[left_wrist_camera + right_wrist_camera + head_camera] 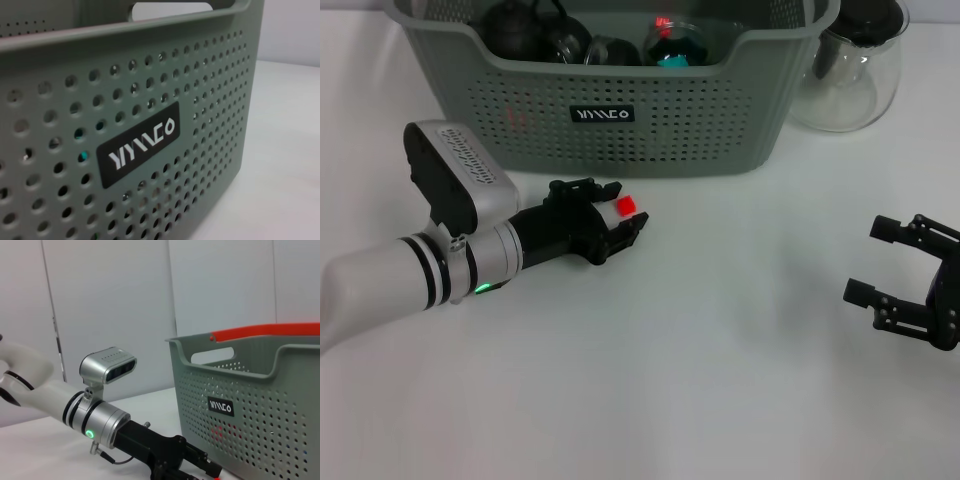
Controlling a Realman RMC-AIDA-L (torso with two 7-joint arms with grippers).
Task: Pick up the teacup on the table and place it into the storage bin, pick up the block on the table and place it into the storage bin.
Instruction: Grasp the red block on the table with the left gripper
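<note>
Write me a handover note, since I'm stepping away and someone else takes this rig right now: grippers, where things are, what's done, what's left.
Left gripper: part open at the red block, down at the table just in front of the storage bin.
Right gripper: open, empty, parked to the right.
Done: no teacup on the table; dark teaware already sits in the bin. Block is not gripped yet.
Left: grip the block, lift it over the bin's front wall and release it inside.
</note>
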